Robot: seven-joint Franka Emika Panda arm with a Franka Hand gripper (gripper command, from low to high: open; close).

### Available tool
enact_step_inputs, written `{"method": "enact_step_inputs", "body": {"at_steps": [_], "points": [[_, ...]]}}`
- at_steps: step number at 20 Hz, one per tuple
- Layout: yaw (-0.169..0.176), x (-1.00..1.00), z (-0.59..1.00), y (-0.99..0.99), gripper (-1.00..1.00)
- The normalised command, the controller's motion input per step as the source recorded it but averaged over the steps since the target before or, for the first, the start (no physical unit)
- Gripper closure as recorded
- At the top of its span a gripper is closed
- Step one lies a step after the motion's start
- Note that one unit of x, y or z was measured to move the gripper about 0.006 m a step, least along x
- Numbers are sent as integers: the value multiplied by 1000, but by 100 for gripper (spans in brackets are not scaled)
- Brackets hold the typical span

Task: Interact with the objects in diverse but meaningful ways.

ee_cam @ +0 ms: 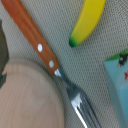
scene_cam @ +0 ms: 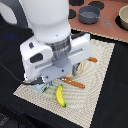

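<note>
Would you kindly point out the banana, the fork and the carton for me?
banana (ee_cam: 89, 20), wrist view, middle of its yellow body.
fork (ee_cam: 36, 42), wrist view, wooden handle near a rivet.
carton (ee_cam: 120, 80), wrist view, pale blue face.

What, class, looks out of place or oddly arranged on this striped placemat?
The banana lies on the placemat beside the wooden-handled fork, among the cutlery instead of on a plate. The fork also runs diagonally, its neck over the rim of a pale round plate. Nothing looks spilled or broken.
</note>
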Motion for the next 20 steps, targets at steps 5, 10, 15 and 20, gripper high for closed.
{"method": "enact_step_inputs", "body": {"at_steps": [5,10,15,20], "points": [[-6,415,-168,-467,-100],[0,154,-81,-229,-100],[0,29,-64,-134,-100],[0,0,-113,-147,-100]]}}
